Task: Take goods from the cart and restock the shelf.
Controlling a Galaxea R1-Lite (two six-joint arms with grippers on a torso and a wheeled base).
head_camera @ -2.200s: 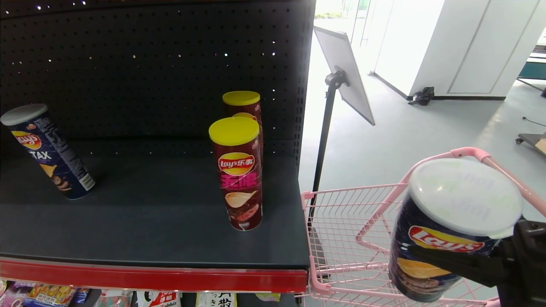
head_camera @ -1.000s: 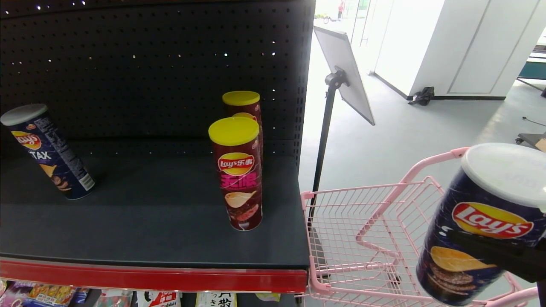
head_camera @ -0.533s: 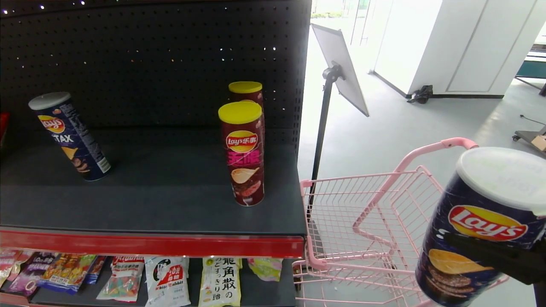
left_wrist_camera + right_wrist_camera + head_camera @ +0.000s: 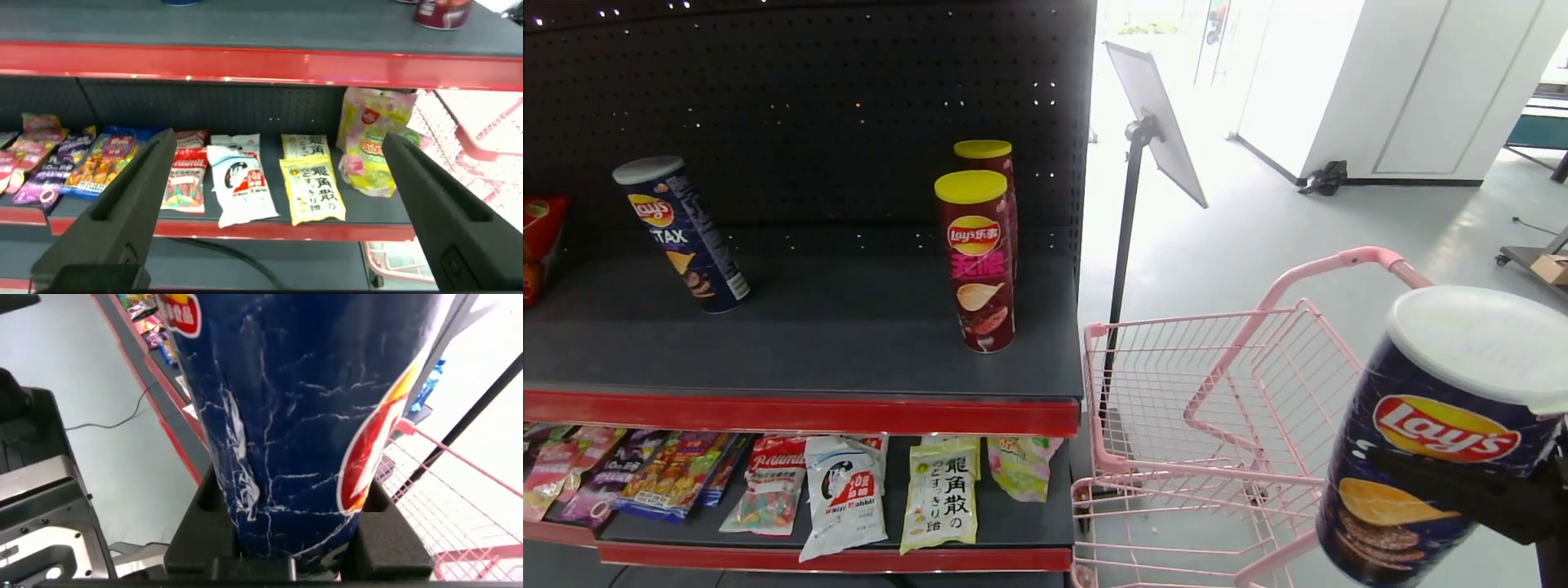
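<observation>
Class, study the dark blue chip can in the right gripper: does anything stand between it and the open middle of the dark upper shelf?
Yes. Two maroon yellow-lidded chip cans stand near the dark shelf's right end, one behind the other, between the dark blue white-lidded chip can in the right gripper and the open middle.

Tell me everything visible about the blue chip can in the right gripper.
The blue chip can is a tall cylinder, dark blue with white marbling, a red-and-yellow logo and pictured chips, capped by a whitish lid. It is tilted, lid up, off any surface, near the pink cart. The right gripper is shut on its lower half, a black finger on each side.
</observation>
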